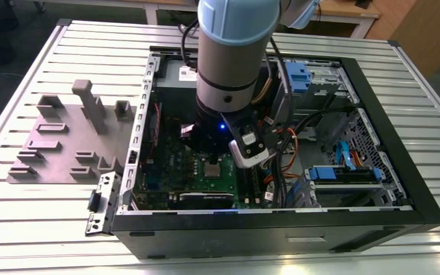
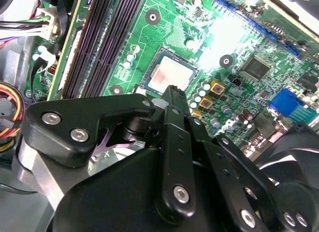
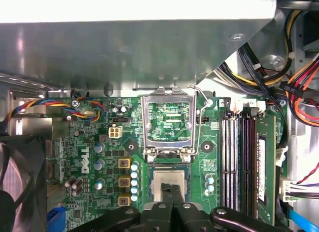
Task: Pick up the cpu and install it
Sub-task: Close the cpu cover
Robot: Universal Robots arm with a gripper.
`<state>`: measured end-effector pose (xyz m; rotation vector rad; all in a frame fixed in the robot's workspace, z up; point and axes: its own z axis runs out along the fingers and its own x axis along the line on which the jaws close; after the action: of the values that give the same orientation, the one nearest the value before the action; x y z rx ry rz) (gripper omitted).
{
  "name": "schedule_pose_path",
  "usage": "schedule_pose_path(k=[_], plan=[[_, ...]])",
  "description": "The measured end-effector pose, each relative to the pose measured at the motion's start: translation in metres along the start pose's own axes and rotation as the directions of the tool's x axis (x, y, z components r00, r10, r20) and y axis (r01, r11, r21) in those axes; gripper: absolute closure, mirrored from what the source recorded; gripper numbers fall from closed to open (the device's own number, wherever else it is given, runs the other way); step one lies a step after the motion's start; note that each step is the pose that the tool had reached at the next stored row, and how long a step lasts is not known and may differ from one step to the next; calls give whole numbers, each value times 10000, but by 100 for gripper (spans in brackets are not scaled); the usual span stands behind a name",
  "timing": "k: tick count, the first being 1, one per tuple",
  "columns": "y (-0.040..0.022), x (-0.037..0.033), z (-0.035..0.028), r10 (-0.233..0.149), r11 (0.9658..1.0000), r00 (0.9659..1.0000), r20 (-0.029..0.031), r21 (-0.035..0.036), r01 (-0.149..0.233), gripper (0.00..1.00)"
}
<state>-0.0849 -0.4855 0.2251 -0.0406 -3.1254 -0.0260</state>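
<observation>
While the exterior view took in the whole black computer case (image 1: 281,232), lying open on its side with the grey and pale-blue robot arm (image 1: 231,51) reaching down into it, both wrist views looked closely at the green motherboard (image 3: 99,142). In the exterior view the cpu (image 1: 213,169), a small flat square chip with a silvery-grey top, was a pale patch on the board just beside the arm's lower end. The first wrist view added the silver hinged socket frame (image 3: 167,123), which stood open and upright just beyond the chip. It also showed the dark memory slots (image 3: 238,157) to one side and bundles of coloured wires (image 3: 299,82) along the case wall. The second wrist view showed the chip lying flat inside its dark socket surround.

The black gripper (image 3: 171,188) had its two fingers (image 3: 166,198) pressed together with nothing between them. Their tips hung over the near edge of the cpu, and whether they touched its top could not be told.

The case rested on a ribbed silver metal table (image 1: 44,229). On the same table, at the exterior view's left of the case, sat a grey moulded fixture block (image 1: 59,146) with slots and posts. Beyond the table lay a dark floor (image 1: 14,40) and pale wooden furniture (image 1: 423,28).
</observation>
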Motion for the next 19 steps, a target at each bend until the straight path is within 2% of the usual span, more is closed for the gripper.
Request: schedule_pose_path(k=[19], plan=[[2,2,-106,0,10000,10000,0,-1,0,89]])
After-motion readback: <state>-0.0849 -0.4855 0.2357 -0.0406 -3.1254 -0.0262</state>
